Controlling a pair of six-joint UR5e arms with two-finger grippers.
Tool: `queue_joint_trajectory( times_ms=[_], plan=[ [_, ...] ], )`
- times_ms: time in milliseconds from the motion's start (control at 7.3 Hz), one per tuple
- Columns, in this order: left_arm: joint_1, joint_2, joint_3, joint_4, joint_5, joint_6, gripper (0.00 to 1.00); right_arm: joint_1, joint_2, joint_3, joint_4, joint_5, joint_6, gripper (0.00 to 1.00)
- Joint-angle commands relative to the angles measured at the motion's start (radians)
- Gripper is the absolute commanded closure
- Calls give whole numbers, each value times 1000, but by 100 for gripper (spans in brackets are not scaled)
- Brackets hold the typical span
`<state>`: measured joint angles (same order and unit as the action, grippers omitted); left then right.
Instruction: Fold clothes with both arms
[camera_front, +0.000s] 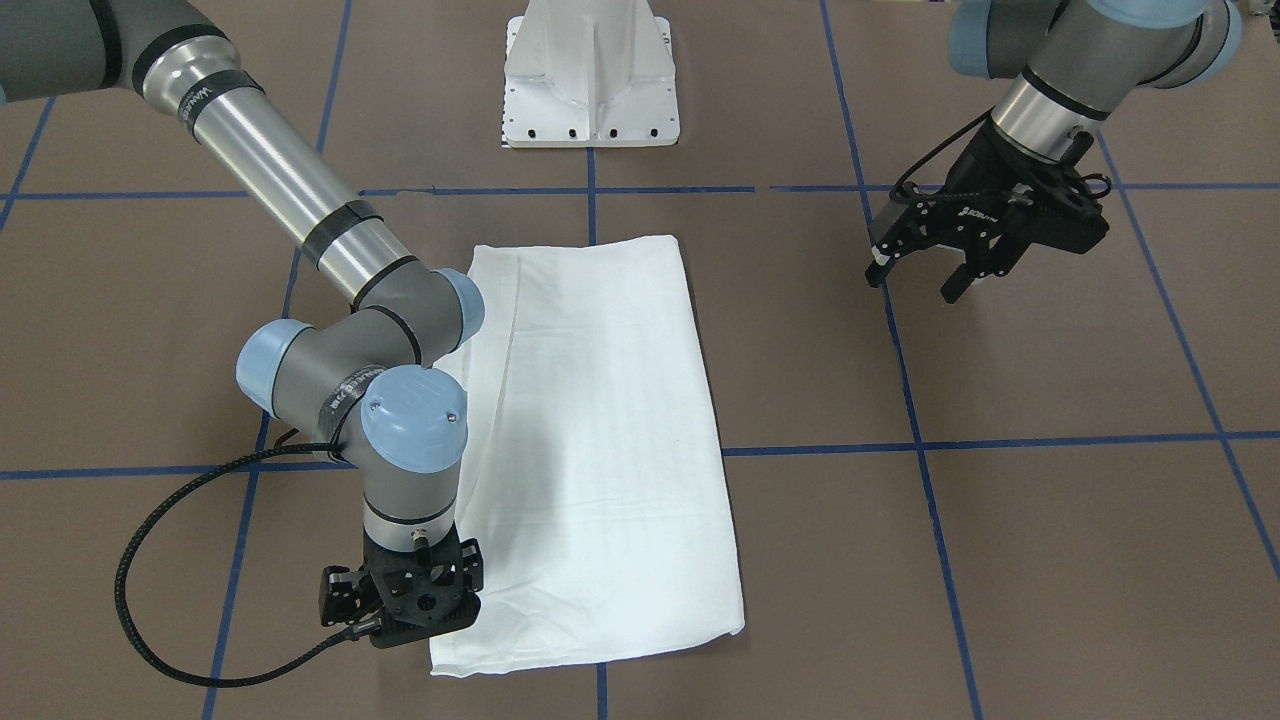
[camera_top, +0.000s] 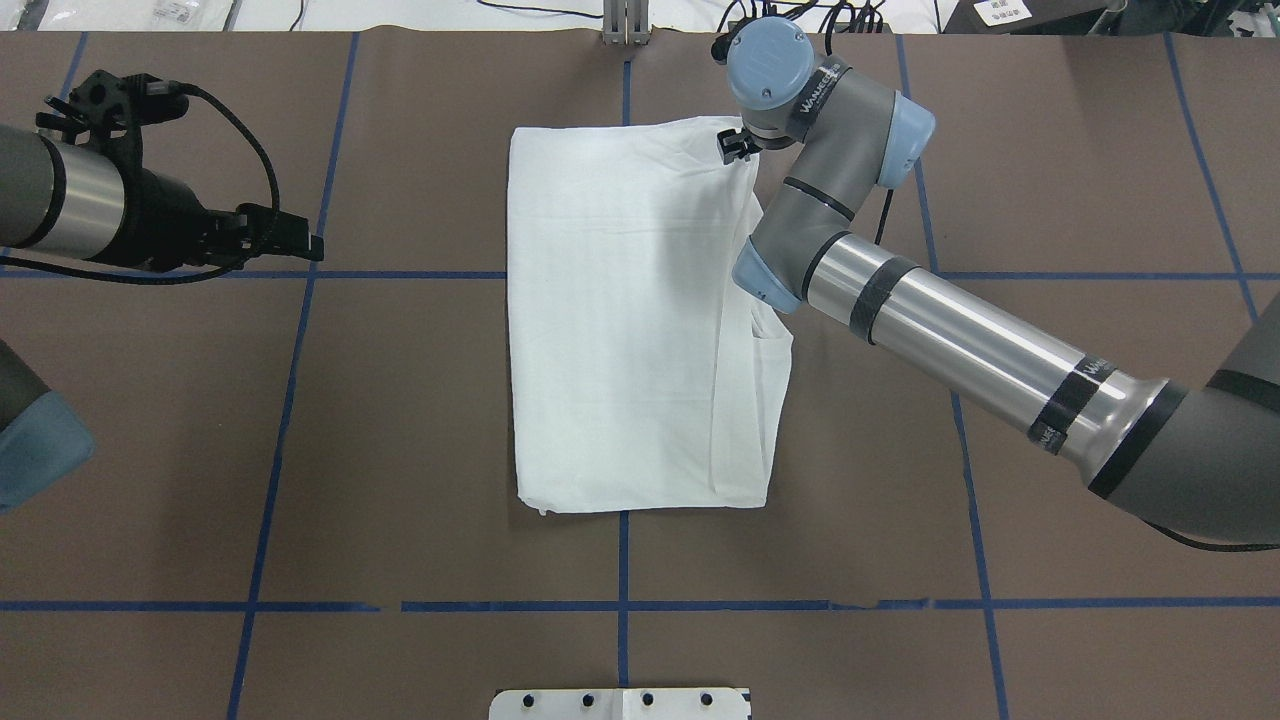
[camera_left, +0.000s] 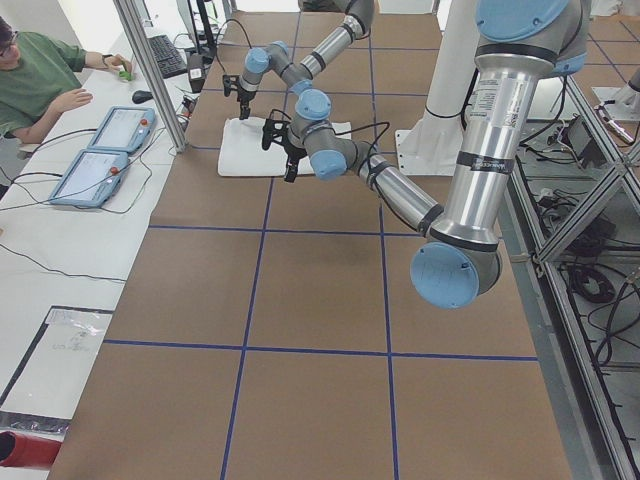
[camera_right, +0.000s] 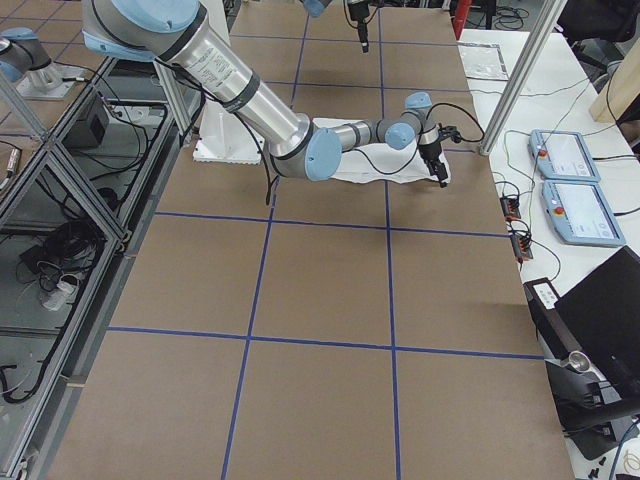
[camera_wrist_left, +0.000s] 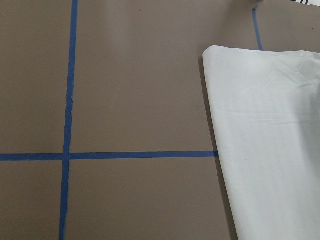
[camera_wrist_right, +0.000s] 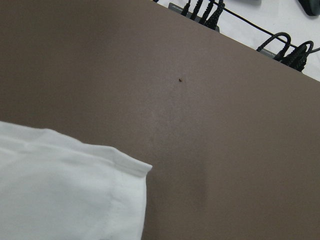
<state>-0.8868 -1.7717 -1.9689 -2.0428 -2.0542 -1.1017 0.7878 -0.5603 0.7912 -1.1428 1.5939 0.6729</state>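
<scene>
Carrying blue tape lines (camera_front: 1000, 440), the brown tabletop (camera_front: 1050, 350) is bearing the white T-shirt (camera_front: 600, 420), which is lying near its middle folded into a long rectangle. The right arm (camera_top: 950, 320) is reaching over the shirt's edge and pointing the right pincer (camera_top: 737, 152) down at its far corner; whether it is spread or closed I cannot tell. The left pincer (camera_front: 912, 285) is hovering well aside of the shirt, fingers (camera_front: 882, 262) spread, gripping nothing.

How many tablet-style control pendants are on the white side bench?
2, side by side on the white bench: the far pendant nearer the person, the near pendant next to it. Others could be out of frame.
</scene>
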Motion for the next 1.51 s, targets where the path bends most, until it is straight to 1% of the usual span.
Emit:
queue_joint_trajectory(
  times_ms=[0,274,411,548,684,958,1369],
  plan=[
    [-1,0,7,-1,0,6,0,-5,19,3,0,11,4,0],
    [-4,-2,12,-1,2,16,0,-7,14,8,-2,70,-1,0],
    [-4,-3,12,-1,0,17,0,-7,13,13,-17,116,-4,0],
    [-4,-3,10,-1,0,16,0,-7,11,67,-114,136,-12,0],
    [-7,-5,10,-1,-1,17,0,-5,13,98,-177,167,-38,0],
    [-7,-5,10,-1,-1,17,0,-4,13,99,-213,211,-39,0],
    [-6,-8,10,-1,-1,16,0,-4,13,99,-271,253,-44,0]
  ],
)
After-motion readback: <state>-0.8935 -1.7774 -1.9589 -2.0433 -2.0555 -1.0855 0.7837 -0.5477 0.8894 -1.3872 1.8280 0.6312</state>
